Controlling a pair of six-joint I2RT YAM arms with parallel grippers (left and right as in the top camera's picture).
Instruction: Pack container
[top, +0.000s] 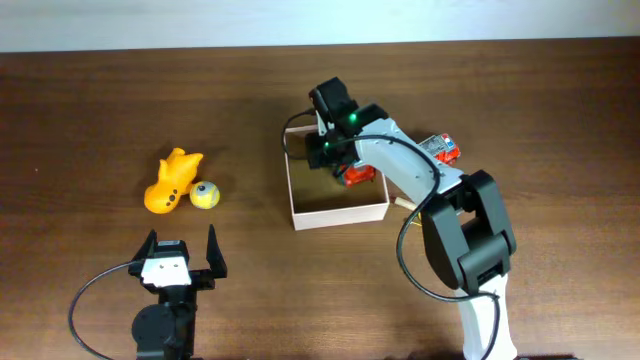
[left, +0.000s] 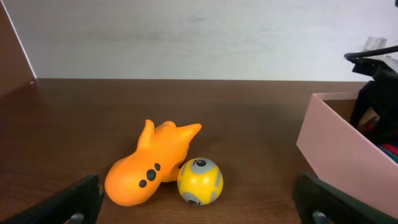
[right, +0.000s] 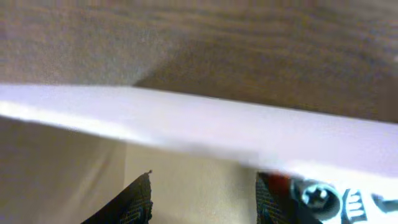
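The container (top: 340, 213) is a square box with white walls and a brown inside, at the table's middle. My right gripper (top: 332, 152) reaches down into its far left part. In the right wrist view the right gripper (right: 204, 202) is part shut over the light brown floor, just inside the white wall (right: 217, 130). A red toy car (top: 360, 177) lies in the container, next to the right finger (right: 311, 196). My left gripper (top: 183, 256) is open and empty at the front left; it faces the toys in the left wrist view (left: 199, 214).
An orange fish-shaped toy (top: 172, 180) (left: 149, 165) and a yellow and grey ball (top: 205, 195) (left: 199, 180) lie together left of the container. A red and white toy car (top: 440, 149) lies on the table right of the container. The container's near wall (left: 342, 155) shows at right.
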